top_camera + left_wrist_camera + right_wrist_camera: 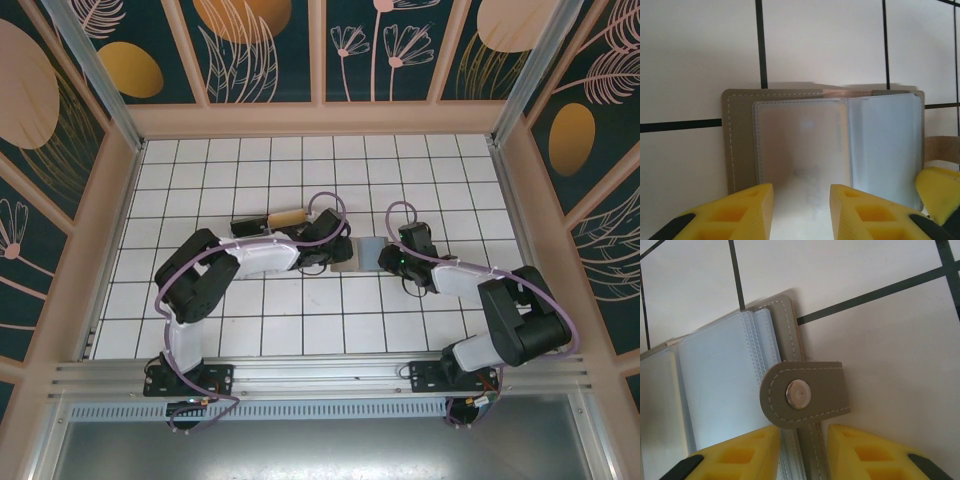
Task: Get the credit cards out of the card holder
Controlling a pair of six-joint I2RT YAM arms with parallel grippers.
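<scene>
The card holder (362,256) lies open on the tiled floor between both arms: a taupe stitched cover (740,145) with clear plastic sleeves. A pale card (800,140) shows through the left sleeve and a grey-blue card (885,145) through the right one. My left gripper (801,202) is over the near edge of the left sleeve, jaws apart, with the pale surface filling the gap; I cannot see whether it is clamped. My right gripper (804,445) straddles the cover's right edge (790,330) just below the snap strap (805,395), jaws apart. One of its fingers (937,190) rests at the holder's right edge.
A tan oblong object (287,217) lies behind the left arm. Tall walls (320,118) close the white tiled floor in at the back and on both sides. Bare tiles (300,320) stretch in front of the holder.
</scene>
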